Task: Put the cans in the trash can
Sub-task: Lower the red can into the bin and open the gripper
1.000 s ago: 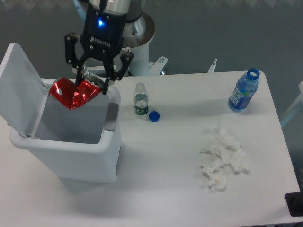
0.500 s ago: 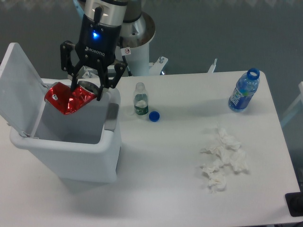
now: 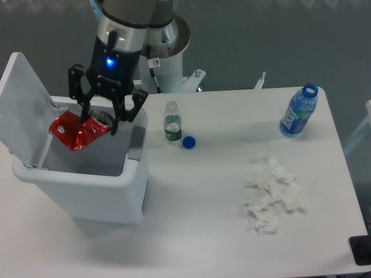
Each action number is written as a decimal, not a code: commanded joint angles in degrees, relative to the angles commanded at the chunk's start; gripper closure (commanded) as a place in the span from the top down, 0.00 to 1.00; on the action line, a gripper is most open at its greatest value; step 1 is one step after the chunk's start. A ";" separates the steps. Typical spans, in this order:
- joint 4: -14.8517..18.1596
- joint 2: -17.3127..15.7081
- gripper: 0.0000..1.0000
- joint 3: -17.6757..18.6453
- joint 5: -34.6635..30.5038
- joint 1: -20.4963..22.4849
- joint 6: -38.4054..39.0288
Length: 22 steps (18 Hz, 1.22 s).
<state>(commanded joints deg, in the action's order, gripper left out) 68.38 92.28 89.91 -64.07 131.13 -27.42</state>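
Note:
A crushed shiny red can (image 3: 74,131) hangs over the open mouth of the white trash can (image 3: 87,185), toward its left side near the raised lid (image 3: 23,98). My gripper (image 3: 98,121) comes down from above and is shut on the can's silver top end. The can tilts down to the left, below the gripper. The bin's grey latch (image 3: 137,143) faces right.
A small clear bottle (image 3: 171,121) stands just right of the bin with a blue cap (image 3: 188,142) beside it. A blue-tinted bottle (image 3: 299,110) stands at the far right. Crumpled white tissues (image 3: 272,194) lie at the front right. The robot base (image 3: 168,52) is behind the bin.
The gripper has carried the red can leftward and slightly lower, from over the back of the bin's open interior to a little further left and forward over it.

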 joint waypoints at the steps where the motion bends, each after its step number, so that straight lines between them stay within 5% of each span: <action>1: 0.00 0.09 0.60 0.00 0.00 -0.09 0.09; 22: -0.26 1.14 0.60 0.97 -0.18 -1.05 -0.09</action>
<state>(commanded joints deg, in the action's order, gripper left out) 68.12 93.43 90.88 -64.25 130.08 -27.51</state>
